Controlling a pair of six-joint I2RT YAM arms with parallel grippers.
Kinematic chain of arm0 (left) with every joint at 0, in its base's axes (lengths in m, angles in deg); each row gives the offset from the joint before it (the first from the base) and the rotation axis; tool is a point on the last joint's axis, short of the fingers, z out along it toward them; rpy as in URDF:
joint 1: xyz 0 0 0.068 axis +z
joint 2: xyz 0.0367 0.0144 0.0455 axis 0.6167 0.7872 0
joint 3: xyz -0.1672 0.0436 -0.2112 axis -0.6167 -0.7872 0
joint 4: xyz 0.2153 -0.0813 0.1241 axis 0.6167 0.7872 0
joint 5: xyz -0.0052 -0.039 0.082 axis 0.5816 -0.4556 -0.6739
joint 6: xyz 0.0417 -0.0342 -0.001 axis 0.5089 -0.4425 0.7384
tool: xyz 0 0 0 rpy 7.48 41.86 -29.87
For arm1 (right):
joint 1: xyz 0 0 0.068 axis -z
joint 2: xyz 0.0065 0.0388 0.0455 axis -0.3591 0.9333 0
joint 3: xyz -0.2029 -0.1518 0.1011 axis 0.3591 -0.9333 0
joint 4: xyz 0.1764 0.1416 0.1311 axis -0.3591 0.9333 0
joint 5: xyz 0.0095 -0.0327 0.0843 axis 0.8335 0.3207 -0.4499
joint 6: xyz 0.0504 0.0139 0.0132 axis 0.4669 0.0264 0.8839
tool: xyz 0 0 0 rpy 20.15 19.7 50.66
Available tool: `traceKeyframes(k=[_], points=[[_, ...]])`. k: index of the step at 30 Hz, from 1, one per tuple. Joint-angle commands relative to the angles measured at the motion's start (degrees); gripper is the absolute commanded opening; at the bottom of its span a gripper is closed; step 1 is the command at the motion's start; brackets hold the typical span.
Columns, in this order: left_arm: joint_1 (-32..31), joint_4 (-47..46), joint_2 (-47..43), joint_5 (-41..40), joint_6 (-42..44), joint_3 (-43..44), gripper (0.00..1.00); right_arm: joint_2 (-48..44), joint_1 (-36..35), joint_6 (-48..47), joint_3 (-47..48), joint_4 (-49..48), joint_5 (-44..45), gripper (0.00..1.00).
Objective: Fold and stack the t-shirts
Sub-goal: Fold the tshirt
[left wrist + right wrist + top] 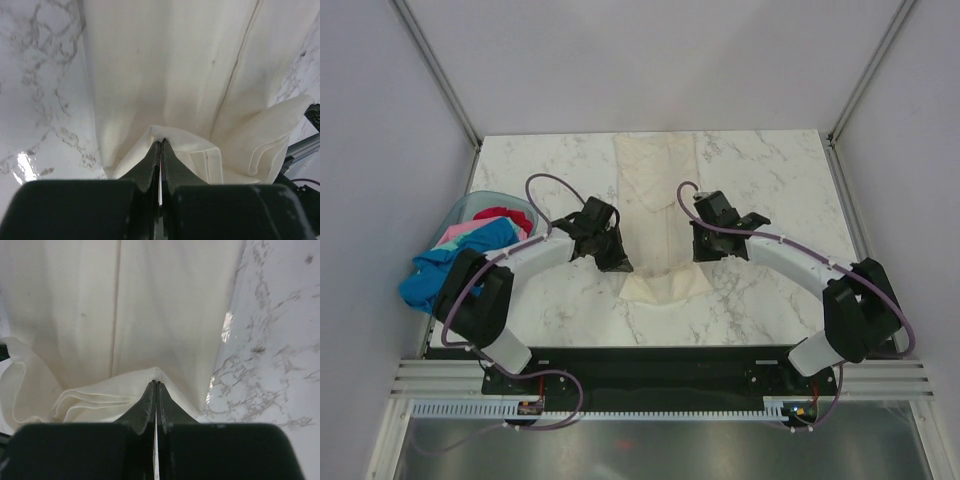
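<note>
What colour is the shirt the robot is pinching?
Plain cream-white. The soft cream-white cloth t-shirt shows best in the left wrist view.

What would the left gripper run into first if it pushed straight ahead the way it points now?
The cream-white t-shirt: the left gripper, jaws shut on a fold of it, points along the cloth spread on the table. Nothing else seems to lie ahead.

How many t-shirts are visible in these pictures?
4: the cream t-shirt lies on the table; the red t-shirt, pink t-shirt and blue t-shirt are heaped in the basket at the left. Others may hide beneath them.
</note>
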Motion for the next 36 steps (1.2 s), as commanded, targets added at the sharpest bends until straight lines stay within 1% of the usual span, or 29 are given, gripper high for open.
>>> traceKeyframes(k=[1,5,6,10,16,19,22,26,30,33,34,36], points=[[2.61,0.15,3.86,1.97,4.45,6.74,0.02,3.25,3.56,-5.59,6.36,-1.19,-0.55,0.00],[5.50,1.03,9.31,2.93,6.03,14.64,0.02,8.60,7.68,-7.44,11.20,-2.24,-1.51,0.00],[5.86,1.12,11.15,4.24,6.73,15.97,0.02,9.57,8.39,-7.71,12.18,-2.59,-3.43,0.00],[7.44,2.96,14.59,4.52,8.05,23.08,0.02,14.15,10.24,-8.68,18.58,-2.95,-6.09,0.00],[9.82,4.99,17.66,3.81,8.67,28.54,0.02,19.42,12.00,-8.85,25.70,-2.77,-7.14,0.00],[10.78,6.57,20.56,3.91,9.37,32.23,0.02,21.62,12.71,-9.29,28.43,-2.60,-7.67,0.00],[11.75,7.54,23.11,3.82,9.72,35.66,0.02,23.73,13.84,-9.38,30.19,-2.51,-8.28,0.00],[13.59,7.63,25.14,4.25,10.07,38.48,0.02,25.93,14.90,-9.38,32.57,-2.42,-9.25,0.00],[14.04,7.89,27.24,5.31,10.60,40.76,0.02,26.81,15.26,-9.64,33.28,-2.33,-10.57,0.00],[14.04,8.07,28.83,6.28,10.69,41.12,0.02,27.86,15.34,-8.50,33.19,-0.84,-10.04,0.07],[14.04,8.07,29.09,6.36,10.69,40.77,0.02,28.30,15.34,-8.41,32.93,-0.84,-10.83,0.14],[14.04,8.07,29.36,6.37,10.60,40.24,0.02,28.65,15.34,-8.94,32.58,-1.01,-12.67,0.21]])
